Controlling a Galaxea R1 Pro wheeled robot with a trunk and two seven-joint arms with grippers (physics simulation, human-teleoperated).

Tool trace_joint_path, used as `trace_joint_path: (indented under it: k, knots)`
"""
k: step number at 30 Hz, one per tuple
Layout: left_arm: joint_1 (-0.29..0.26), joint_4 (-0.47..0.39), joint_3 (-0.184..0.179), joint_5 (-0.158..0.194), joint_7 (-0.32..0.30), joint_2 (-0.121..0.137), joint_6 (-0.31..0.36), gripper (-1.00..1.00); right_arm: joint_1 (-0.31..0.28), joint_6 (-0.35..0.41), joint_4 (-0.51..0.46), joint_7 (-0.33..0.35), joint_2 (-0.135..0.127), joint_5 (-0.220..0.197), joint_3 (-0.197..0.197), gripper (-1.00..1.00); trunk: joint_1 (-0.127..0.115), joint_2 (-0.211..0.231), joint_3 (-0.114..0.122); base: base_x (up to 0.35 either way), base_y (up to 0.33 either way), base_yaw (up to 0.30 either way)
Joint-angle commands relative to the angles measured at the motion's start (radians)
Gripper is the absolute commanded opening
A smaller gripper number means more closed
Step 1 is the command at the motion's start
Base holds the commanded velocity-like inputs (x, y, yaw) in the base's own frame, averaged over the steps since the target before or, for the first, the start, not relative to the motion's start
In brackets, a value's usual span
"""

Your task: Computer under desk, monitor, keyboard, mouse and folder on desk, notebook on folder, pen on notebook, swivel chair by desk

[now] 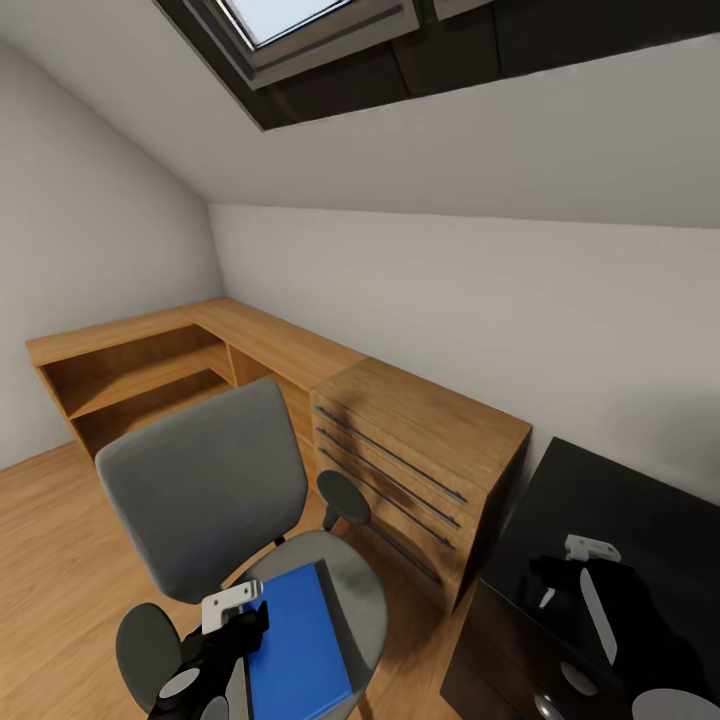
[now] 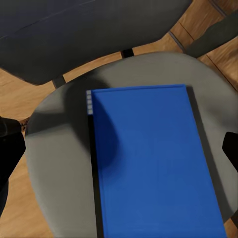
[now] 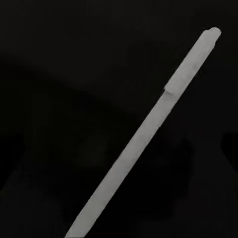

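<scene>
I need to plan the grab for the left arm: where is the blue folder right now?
The flat bright blue folder lies on the grey swivel chair's seat, low in the head view, beside the left gripper.

The head view looks from high, forward and down into a corner of the attic room. It takes in the skylight at the upper left of the frame, the swivel chair at the lower left and the black bench at the lower right.

The left wrist view looks nearly straight down, from near, at the chair seat and the blue folder lying on it. The head view shares this folder, low in its frame.

The right wrist view is very near to the dark bench top; the white pen crosses it diagonally.
</scene>
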Motion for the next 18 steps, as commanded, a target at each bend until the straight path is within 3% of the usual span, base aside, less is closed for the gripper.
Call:
trace_joint_path:
  k: [1, 13, 18]
  knots:
    - [0.000, -0.002, -0.001, 0.010, 0.008, 0.000, 0.002, 1.00, -0.001, 0.005, -0.001, 0.005, 0.000, 0.003, -0.001, 1.00, 0.000, -0.001, -0.001, 0.000, 0.000, 0.000]
    - [0.000, -0.002, -0.001, 0.010, 0.008, 0.000, 0.002, 1.00, 0.000, 0.005, -0.007, 0.005, 0.000, 0.002, -0.002, 1.00, 0.000, -0.001, -0.001, 0.000, 0.000, 0.000]
    - [0.000, -0.002, -0.001, 0.010, 0.008, 0.000, 0.002, 1.00, 0.000, 0.009, -0.076, 0.005, 0.004, 0.003, -0.004, 1.00, 0.000, -0.001, -0.001, 0.000, 0.000, 0.000]
